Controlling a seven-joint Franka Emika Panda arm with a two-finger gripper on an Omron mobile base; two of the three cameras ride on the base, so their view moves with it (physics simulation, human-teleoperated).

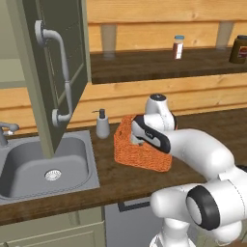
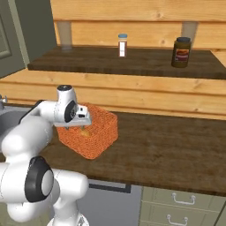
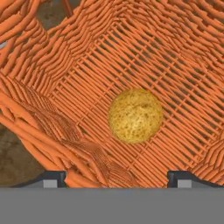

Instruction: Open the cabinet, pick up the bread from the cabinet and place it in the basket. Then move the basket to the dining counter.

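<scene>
Currently at the close of the placing step. Bread lies loose on the woven floor of the basket, touching nothing else. Gripper hangs directly above the bread inside the basket's walls, tips spread wide on either side, gripping nothing. Basket stands on the dark wood counter beside the sink, right of the open cabinet door. Next, probably: lift clear of the bread, shift to one basket wall, close on the rim, carry to the dining counter.

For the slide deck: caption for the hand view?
Small round golden-brown bun lying on the floor of the orange woven mesh basket, fingers apart.
</scene>
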